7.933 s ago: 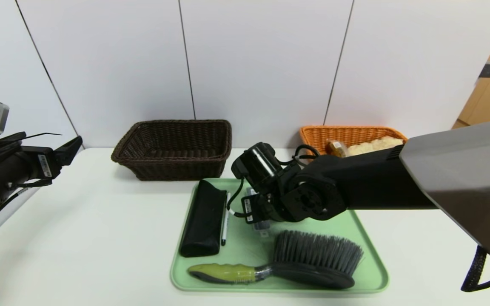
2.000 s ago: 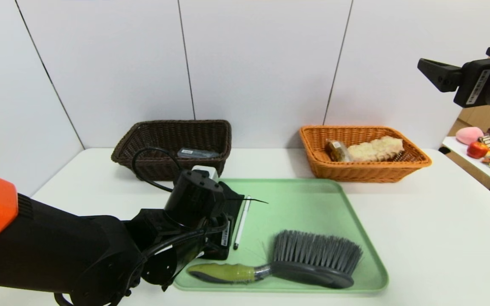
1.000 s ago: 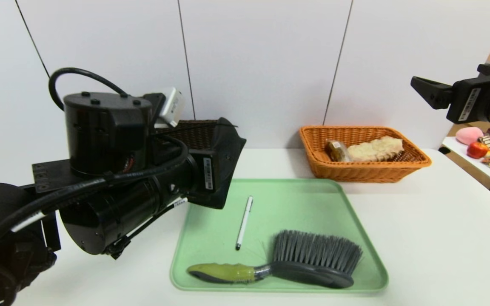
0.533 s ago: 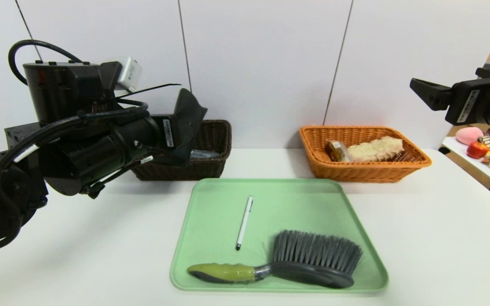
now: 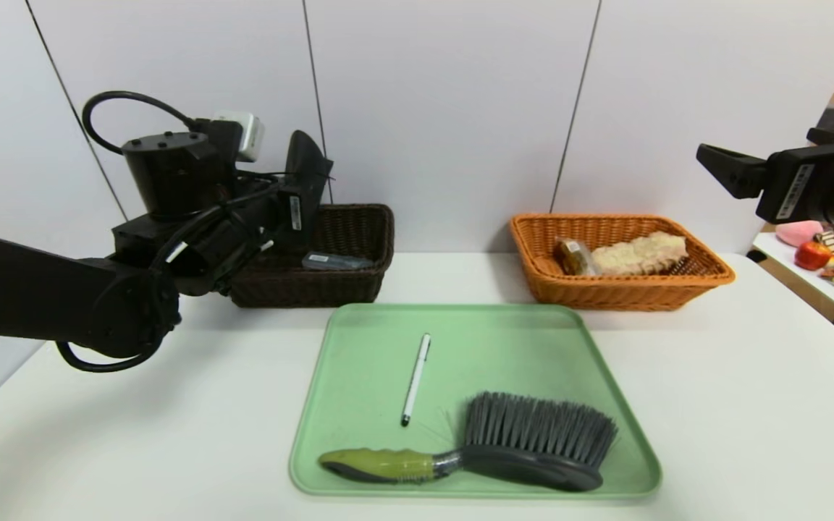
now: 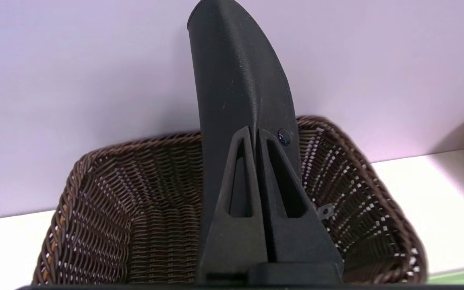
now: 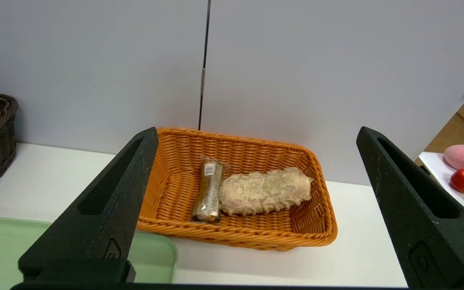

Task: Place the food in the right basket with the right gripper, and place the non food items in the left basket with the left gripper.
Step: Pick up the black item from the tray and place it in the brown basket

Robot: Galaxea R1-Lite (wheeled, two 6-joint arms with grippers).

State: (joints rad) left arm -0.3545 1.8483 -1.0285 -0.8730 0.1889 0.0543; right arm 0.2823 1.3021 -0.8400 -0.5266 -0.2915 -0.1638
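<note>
Standing at the back edge of the desk, the two baskets wait for the sorting: the brown basket (image 5: 316, 253) toward the back left corner for non-food, the orange basket (image 5: 616, 264) toward the back right for food. The orange one already holds a bread roll (image 7: 266, 190) and a wrapped snack (image 7: 209, 188), so the food part seems finished. The green tray (image 5: 533, 340) lies near the front edge, in the middle, and keeps the things that are not sorted yet: a brush (image 5: 504, 443) along its front side and a pen (image 5: 415, 378) just behind it.

The left gripper (image 5: 305, 189) hangs above the brown basket, I think so that its load can drop straight inside. Its fingers (image 6: 256, 189) are pressed together on a black case (image 6: 240, 92), which stands up from them. A small flat item (image 5: 335, 260) lies already in this basket.

The right gripper (image 7: 256, 209) is parked high above the right part of the desk, spread wide and holding nothing.
</note>
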